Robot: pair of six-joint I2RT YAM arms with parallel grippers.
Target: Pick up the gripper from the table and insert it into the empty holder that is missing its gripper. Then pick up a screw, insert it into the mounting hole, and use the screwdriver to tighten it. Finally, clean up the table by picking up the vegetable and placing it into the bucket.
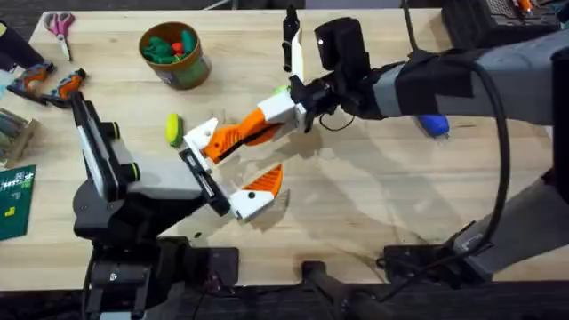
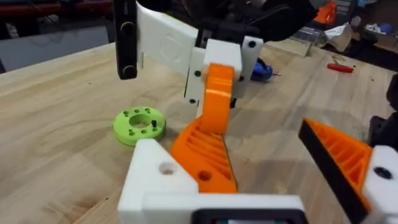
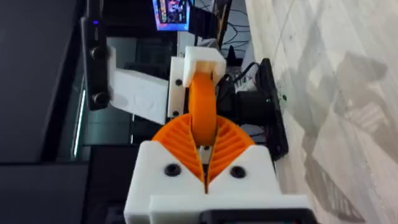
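The orange gripper is pinched between the clenched pads of my right gripper, its far end meeting the white holder straight ahead. I judge this to be the insertion step; the next move calls for a straight push home. My left gripper is spread wide, grasping nothing.
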